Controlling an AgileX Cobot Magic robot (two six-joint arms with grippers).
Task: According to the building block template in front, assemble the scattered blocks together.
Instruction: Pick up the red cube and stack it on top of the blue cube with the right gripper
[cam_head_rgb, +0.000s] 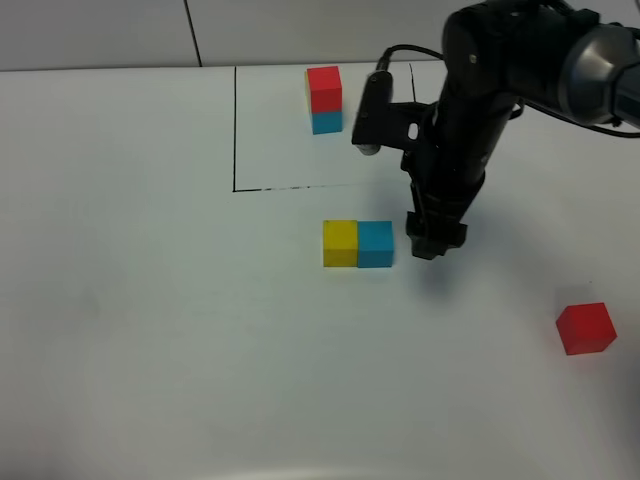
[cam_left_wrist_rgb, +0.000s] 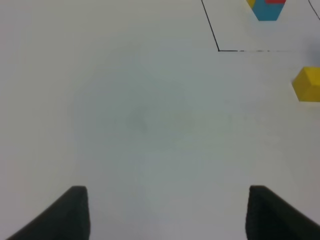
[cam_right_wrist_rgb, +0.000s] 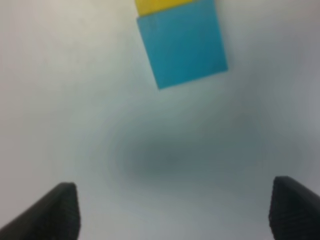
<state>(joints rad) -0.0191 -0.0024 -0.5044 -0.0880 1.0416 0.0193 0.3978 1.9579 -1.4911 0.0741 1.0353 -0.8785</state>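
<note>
R gripper (cam_head_rgb: 437, 240), jaws apart & empty, shown just beside cyan cube (cam_head_rgb: 375, 244), itself set touching yellow cube (cam_head_rgb: 340, 243); red cube (cam_head_rgb: 586, 328) well apart; template (cam_head_rgb: 324, 100) inside marked outline (cam_head_rgb: 235, 130); L gripper (cam_left_wrist_rgb: 167, 215) likewise parted, empty

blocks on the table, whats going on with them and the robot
A two-armed robot is assembling cubes to match the building block template standing at the back. The yellow cube and cyan-blue cube sit side by side, touching. The right gripper hangs open just beside the cyan-blue cube, holding nothing. The red cube lies apart, not yet added. The left gripper is open, away from the blocks.
</note>
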